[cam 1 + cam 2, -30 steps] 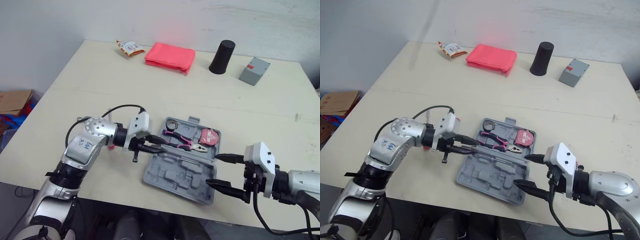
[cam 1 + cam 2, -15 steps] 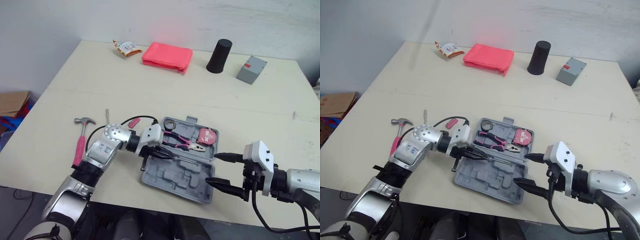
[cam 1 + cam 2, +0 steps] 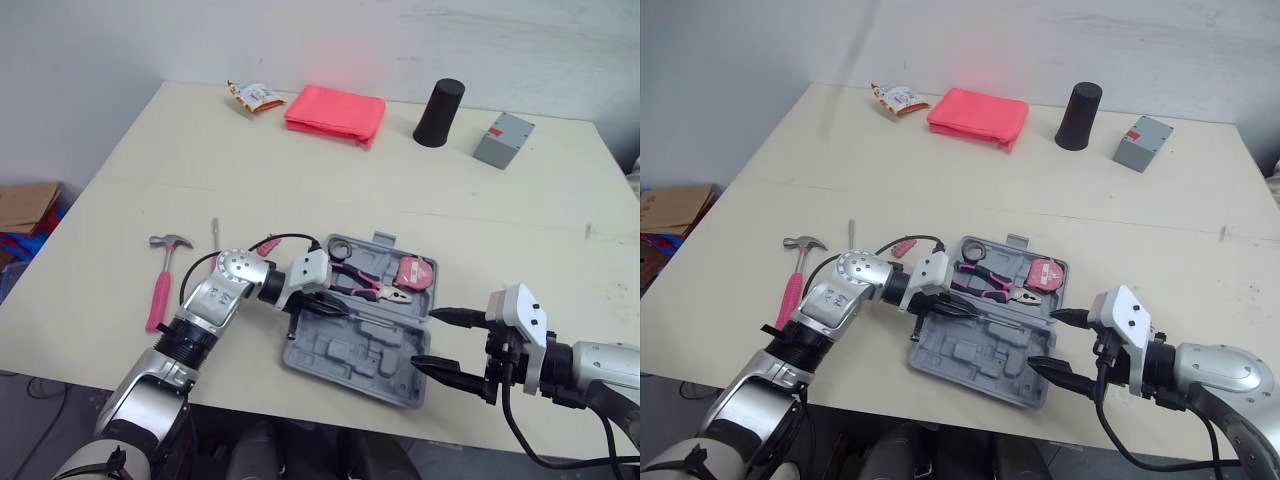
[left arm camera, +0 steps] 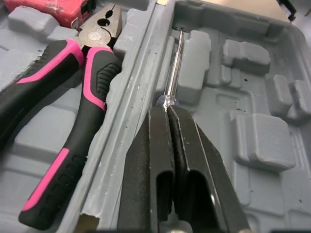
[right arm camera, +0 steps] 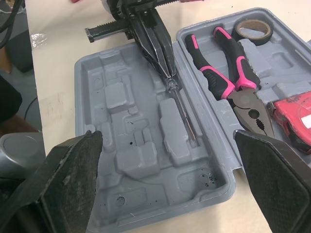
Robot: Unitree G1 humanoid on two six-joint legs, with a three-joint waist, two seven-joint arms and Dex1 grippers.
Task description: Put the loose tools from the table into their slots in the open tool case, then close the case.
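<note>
Screwdriver in left claw, inside open tool case.

The grey tool case lies open holding pliers, tape roll, tape measure and a slim screwdriver; the pink-handled hammer lies loose left of it.
</note>
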